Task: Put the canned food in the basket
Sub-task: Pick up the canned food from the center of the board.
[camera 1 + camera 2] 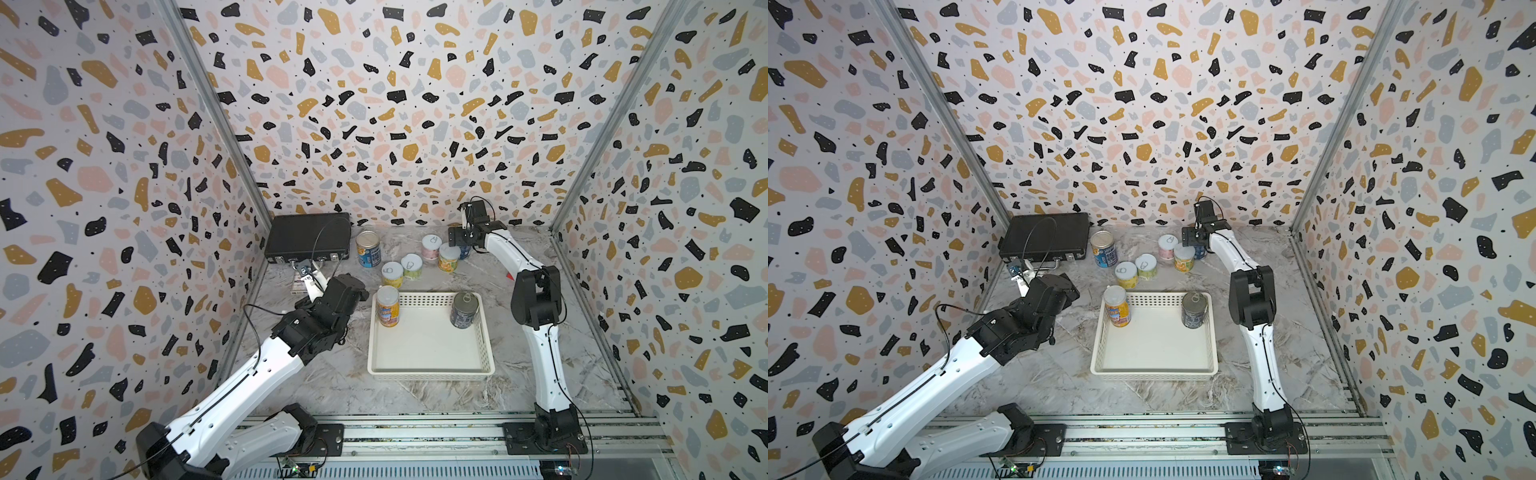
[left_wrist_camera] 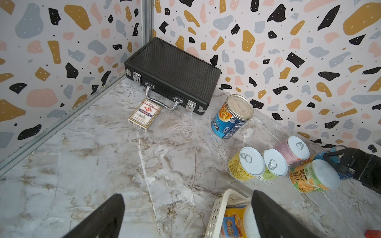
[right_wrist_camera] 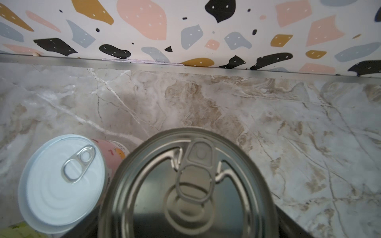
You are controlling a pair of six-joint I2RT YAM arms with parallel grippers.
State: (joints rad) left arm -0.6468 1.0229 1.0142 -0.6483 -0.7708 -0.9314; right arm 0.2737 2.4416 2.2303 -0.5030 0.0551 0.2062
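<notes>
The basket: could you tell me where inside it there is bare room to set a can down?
In the basket, the near half is all bare floor. The gap along its far wall, between the orange-yellow can and the navy can, is free too. Only the two far corners are taken.

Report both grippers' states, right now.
Left gripper: open, holding nothing.
Right gripper: straddling the metal-topped can; whether it grips cannot be told.

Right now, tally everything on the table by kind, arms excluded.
Cans: 8
Basket: 1
Black briefcase: 1
Card packet: 1
Red block: 1
Total: 12
</notes>
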